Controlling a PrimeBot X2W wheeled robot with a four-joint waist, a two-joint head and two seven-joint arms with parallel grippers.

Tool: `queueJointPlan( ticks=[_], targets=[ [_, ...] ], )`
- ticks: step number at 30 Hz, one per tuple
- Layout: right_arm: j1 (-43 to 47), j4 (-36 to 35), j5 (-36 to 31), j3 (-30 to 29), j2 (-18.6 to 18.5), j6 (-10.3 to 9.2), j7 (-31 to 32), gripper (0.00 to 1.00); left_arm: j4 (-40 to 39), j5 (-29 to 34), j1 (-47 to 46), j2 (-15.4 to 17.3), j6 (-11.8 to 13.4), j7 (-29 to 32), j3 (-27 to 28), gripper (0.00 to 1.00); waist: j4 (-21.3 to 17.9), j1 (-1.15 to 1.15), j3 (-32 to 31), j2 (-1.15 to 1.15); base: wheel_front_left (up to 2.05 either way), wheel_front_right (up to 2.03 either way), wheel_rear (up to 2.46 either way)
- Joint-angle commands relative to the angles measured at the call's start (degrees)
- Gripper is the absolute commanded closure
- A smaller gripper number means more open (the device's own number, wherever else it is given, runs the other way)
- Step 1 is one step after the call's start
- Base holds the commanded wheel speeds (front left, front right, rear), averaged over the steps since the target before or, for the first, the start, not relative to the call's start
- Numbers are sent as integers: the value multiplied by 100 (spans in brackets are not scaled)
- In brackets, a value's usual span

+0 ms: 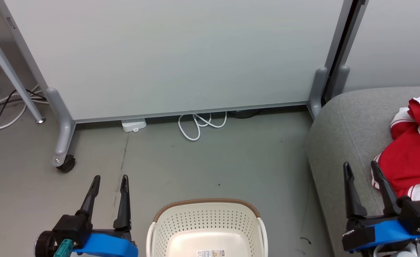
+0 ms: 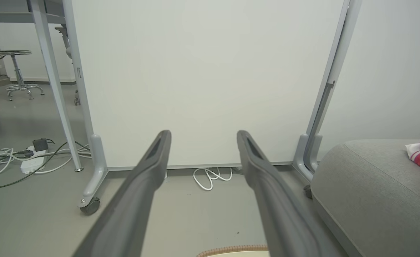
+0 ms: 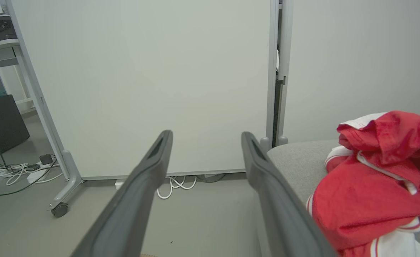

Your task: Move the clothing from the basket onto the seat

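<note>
2 grippers hung with nothing between their fingers. At the far left of the head view, the left gripper (image 1: 110, 177) hovered over the grey floor (image 1: 231, 160), its 2 dark fingers spread apart and pointing toward the white partition (image 1: 181, 57). Just right of it the basket (image 1: 207, 202) sat on the floor. The part of it in view held no garment, and the perforated walls and the label sticker (image 1: 210, 253) on its bottom lay bare. Further right, the right gripper (image 1: 360, 164) was likewise spread and empty, poised over the near edge of the seat (image 1: 342, 125). At the far right the clothing (image 1: 408, 160) lay in a rumpled red-and-white heap on the seat, just beside that gripper's fingers; whether they touched it could not be told. Whether the heap held both garments was also unclear, though 2 layers of red seemed stacked. On that reading the transfer looked finished, with little or nothing left to move.
</note>
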Motion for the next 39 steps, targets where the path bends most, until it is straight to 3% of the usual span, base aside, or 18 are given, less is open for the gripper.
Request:
queueJointPlan(
  ticks=[1, 17, 18, 23, 39],
  targets=[
    [91, 16, 1, -13, 21, 3, -2, 0, 16, 36, 4, -15, -19, -14, 24, 0, -8, 0, -4, 0, 0, 0, 0],
    [101, 45, 133, -53, 23, 3, -2, 0, 144, 200, -58, -98, -145, -14, 29, 0, -176, 0, 38, 0, 0, 0, 0],
    [51, 38, 107, -51, 13, 0, 0, 100, 145, 186, -11, -97, -125, 0, 0, 100, -178, 0, 38, 0, 0, 0, 0],
    [114, 298, 183, -64, 39, 0, 38, 100, 380, 109, 126, -121, -125, 64, -13, 100, -181, 0, 40, 0, 0, 0, 0],
    [9, 291, 1947, -84, 33, 0, 487, 100, 289, -1607, -25, -159, -145, 510, 259, 100, -191, 0, 58, 0, 0, 0, 0]
  ],
)
